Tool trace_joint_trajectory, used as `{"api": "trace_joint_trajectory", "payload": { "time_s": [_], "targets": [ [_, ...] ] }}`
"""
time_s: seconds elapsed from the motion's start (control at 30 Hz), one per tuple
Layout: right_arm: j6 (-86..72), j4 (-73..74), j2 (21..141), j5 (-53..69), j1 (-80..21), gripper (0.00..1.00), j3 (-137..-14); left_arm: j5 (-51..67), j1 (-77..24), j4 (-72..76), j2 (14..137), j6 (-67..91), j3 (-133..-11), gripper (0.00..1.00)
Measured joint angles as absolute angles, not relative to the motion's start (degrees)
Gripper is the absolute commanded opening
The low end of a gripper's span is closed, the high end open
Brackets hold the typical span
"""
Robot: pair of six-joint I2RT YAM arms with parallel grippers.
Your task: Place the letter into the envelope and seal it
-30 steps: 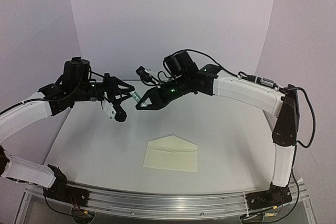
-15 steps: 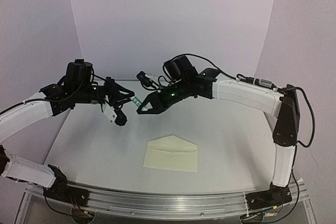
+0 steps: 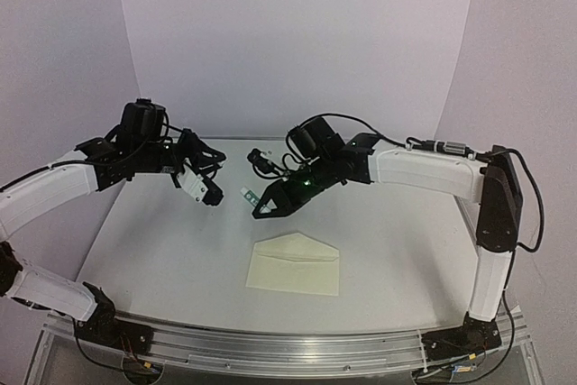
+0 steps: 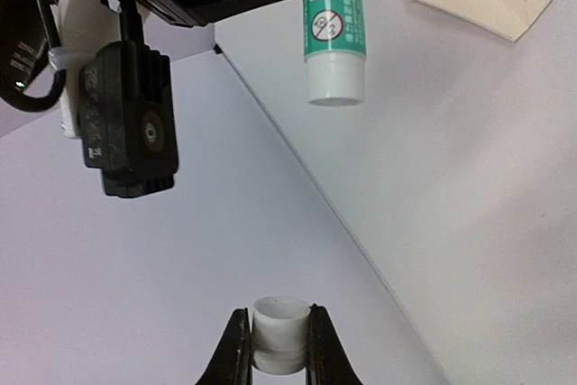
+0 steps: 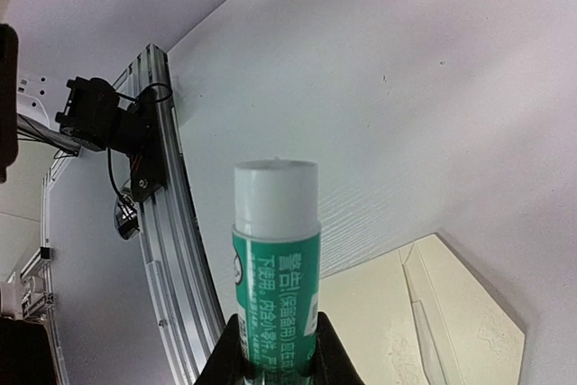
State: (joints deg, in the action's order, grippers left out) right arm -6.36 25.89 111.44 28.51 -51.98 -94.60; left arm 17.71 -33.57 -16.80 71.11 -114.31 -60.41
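Round cap (image 4: 278, 335), glue stick (image 4: 334, 29) now apart

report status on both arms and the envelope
Left end effector shut on white cap. Right end effector shut on glue stick, cap off. Envelope flat, flap open, nothing on it.

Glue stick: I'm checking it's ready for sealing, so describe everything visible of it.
The glue stick is a slim cylinder with a green and white printed label and a plain white end. The right gripper clamps its labelled body between the jaws, holding it in the air above the table, near the envelope. Its white end touches nothing; a white cap sits apart in the left gripper.
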Motion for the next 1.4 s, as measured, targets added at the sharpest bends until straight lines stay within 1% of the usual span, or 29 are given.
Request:
{"api": "trace_joint_trajectory", "payload": {
  "time_s": [0.23,0.3,0.47,0.63,0.77,0.9,1.1,1.27,1.4],
  "targets": [
    [-6.01,25.40,107.96,24.40,-51.61,0.00,-93.78,12.46,-30.61,-37.11,87.78,-95.22,-77.96,0.00],
    [-6.03,25.08,107.22,23.35,-51.37,0.00,-93.76,10.28,-29.90,-43.77,93.57,-89.62,-79.88,0.00],
    [-6.32,23.97,105.23,19.86,-50.45,0.00,-91.94,7.06,-28.78,-61.55,108.92,-76.13,-80.37,0.00],
    [-7.18,23.63,103.34,16.56,-49.37,0.00,-88.52,3.53,-27.70,-71.95,119.37,-63.91,-83.54,0.00],
    [-7.66,23.68,102.25,14.67,-48.75,0.00,-86.30,-2.05,-27.46,-73.76,121.45,-56.87,-86.26,0.00],
    [-7.81,23.66,101.68,13.64,-48.45,0.00,-85.89,-8.27,-27.46,-75.23,122.78,-51.84,-86.45,0.00],
    [-7.81,23.59,101.34,13.47,-48.45,0.00,-85.89,-14.97,-27.49,-76.97,124.88,-46.57,-87.92,0.06],
    [-7.81,23.60,101.34,13.52,-48.45,0.00,-85.89,-23.69,-27.95,-76.90,125.20,-44.09,-87.43,0.09],
    [-7.81,23.59,101.34,13.56,-48.45,0.00,-85.89,-30.37,-28.79,-76.63,124.11,-43.20,-85.60,0.16]
  ]
}}
